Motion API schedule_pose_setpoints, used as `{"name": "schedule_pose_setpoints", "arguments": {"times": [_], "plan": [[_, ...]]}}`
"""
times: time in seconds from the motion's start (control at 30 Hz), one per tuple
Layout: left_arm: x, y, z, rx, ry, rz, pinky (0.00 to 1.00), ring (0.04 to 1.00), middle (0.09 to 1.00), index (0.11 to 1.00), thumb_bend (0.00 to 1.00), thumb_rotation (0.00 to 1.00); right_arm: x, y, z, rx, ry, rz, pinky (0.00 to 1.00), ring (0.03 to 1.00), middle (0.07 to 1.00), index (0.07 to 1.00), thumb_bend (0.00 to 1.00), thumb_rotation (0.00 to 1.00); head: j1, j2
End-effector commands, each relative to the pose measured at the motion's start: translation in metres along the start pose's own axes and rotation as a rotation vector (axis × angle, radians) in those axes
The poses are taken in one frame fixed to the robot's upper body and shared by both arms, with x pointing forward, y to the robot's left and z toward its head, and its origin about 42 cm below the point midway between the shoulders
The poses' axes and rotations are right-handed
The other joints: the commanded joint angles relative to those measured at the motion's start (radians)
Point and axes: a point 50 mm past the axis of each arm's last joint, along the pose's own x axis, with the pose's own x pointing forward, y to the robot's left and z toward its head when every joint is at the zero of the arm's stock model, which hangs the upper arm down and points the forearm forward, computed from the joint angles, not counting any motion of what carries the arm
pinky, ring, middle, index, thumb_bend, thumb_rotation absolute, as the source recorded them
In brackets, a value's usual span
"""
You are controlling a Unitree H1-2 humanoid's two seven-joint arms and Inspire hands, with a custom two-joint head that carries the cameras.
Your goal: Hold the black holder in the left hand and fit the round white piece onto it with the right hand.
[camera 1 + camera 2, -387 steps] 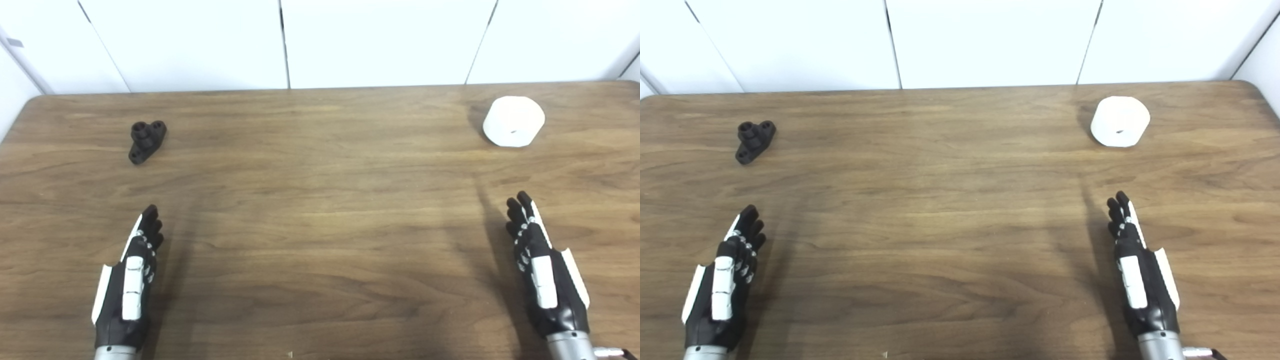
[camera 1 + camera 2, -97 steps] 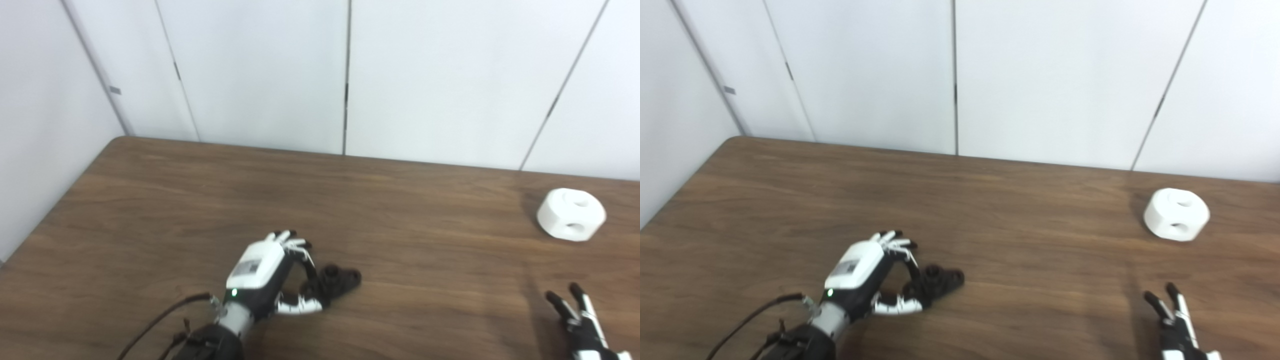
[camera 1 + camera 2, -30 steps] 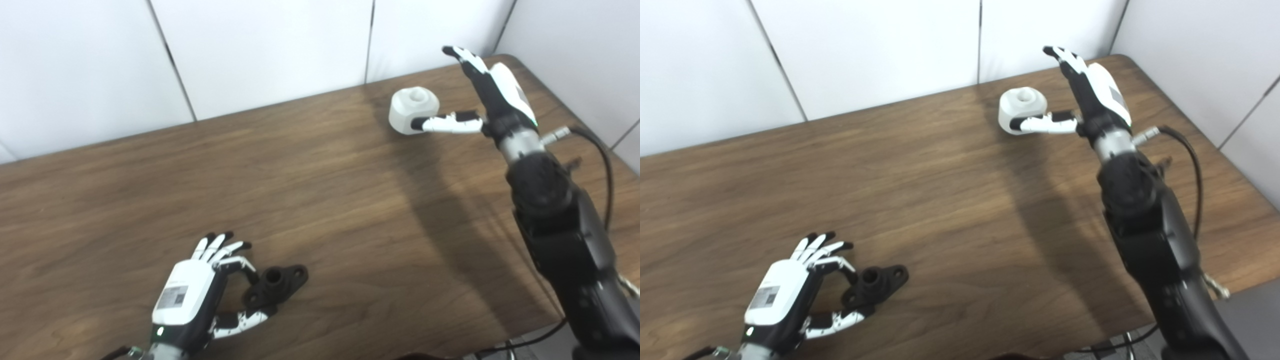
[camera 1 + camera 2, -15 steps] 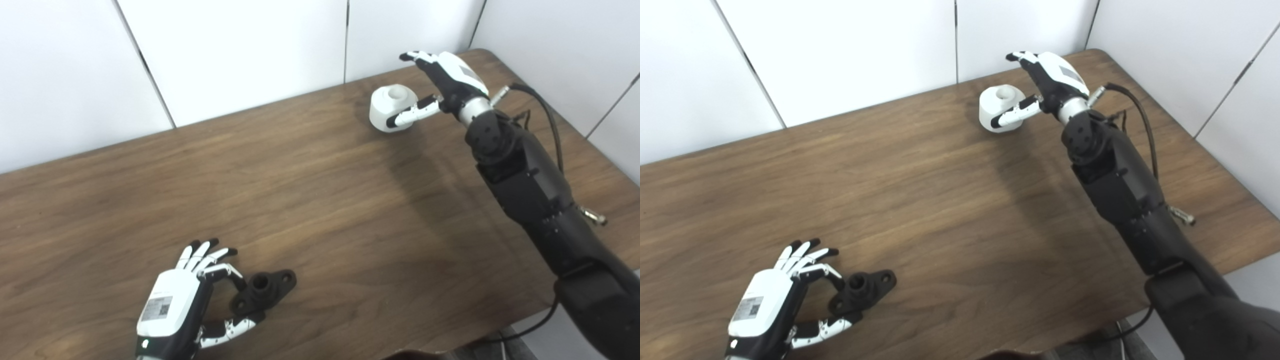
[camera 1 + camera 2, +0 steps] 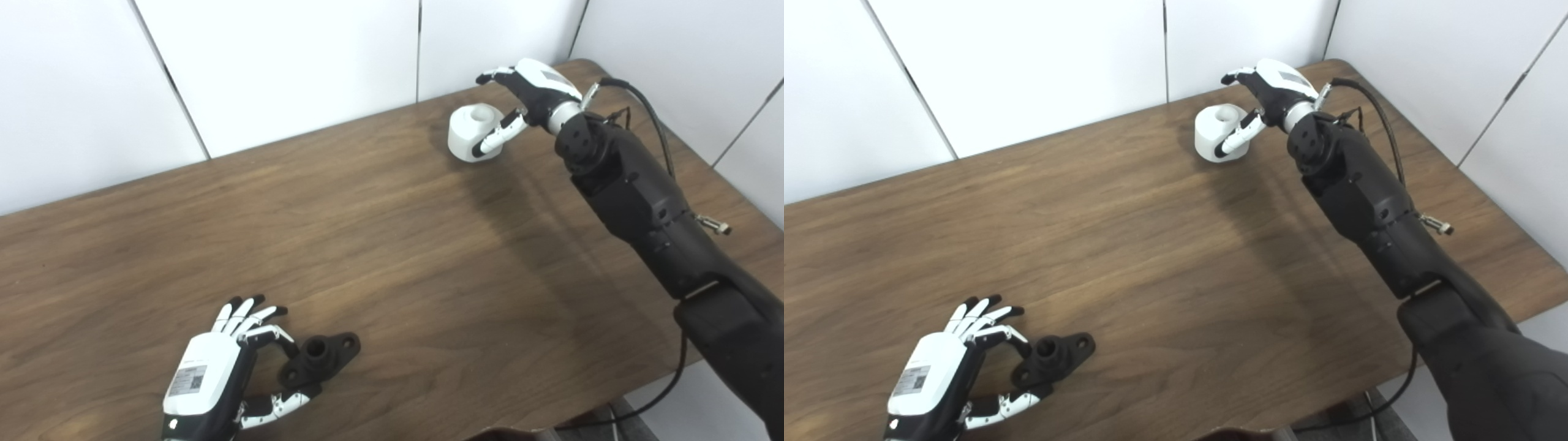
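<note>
The black holder (image 5: 323, 357) lies flat on the wooden table (image 5: 392, 245) near the front left. My left hand (image 5: 211, 376) is beside it, a finger and the thumb pinching its near end, the other fingers spread. The round white piece (image 5: 468, 125) with a hole on top stands at the far right, near the wall. My right hand (image 5: 530, 92) is open around it: the fingers arch above and behind it, and the thumb (image 5: 1237, 139) lies across its front side. It rests on the table.
White wall panels (image 5: 275, 61) stand right behind the table's far edge. The table's front right edge (image 5: 1488, 269) lies under my right arm. A black cable (image 5: 649, 116) loops off the right wrist.
My right hand has come down closer around the white piece, thumb swinging across its front. The left hand and holder have stayed put; the view has shifted slightly.
</note>
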Motion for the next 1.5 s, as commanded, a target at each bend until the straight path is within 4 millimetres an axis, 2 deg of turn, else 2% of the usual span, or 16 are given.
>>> {"name": "schedule_pose_setpoints", "arguments": {"times": [0.0, 0.13, 0.6, 1.1, 1.47], "plan": [[-0.022, -0.024, -0.018, 0.039, 0.073, -0.166, 1.00, 0.944, 0.836, 0.486, 0.52, 0.06, 0.004, -0.036, 0.010, -0.033, -0.029, -0.101, 1.00, 1.000, 0.940, 0.863, 0.89, 0.23, -0.001, 0.000], [-0.022, -0.024, -0.015, 0.032, 0.080, -0.168, 1.00, 0.950, 0.840, 0.486, 0.52, 0.06, 0.011, -0.036, 0.007, -0.058, -0.017, -0.078, 1.00, 1.000, 0.913, 0.848, 0.88, 0.23, 0.007, 0.002], [-0.022, -0.023, -0.011, 0.029, 0.076, -0.158, 1.00, 0.945, 0.838, 0.486, 0.52, 0.06, 0.015, -0.037, 0.003, -0.058, 0.017, -0.066, 1.00, 1.000, 0.935, 0.860, 0.85, 0.22, 0.016, 0.002], [-0.020, -0.023, -0.010, 0.034, 0.078, -0.156, 1.00, 0.944, 0.837, 0.486, 0.52, 0.06, 0.020, -0.035, 0.013, -0.073, 0.003, -0.047, 1.00, 1.000, 0.933, 0.857, 0.83, 0.26, 0.022, 0.004], [-0.020, -0.024, -0.008, 0.026, 0.076, -0.152, 1.00, 0.945, 0.837, 0.486, 0.52, 0.06, 0.023, -0.031, 0.023, -0.117, -0.001, 0.011, 0.95, 0.991, 0.921, 0.833, 0.82, 0.30, 0.029, 0.009]]}}
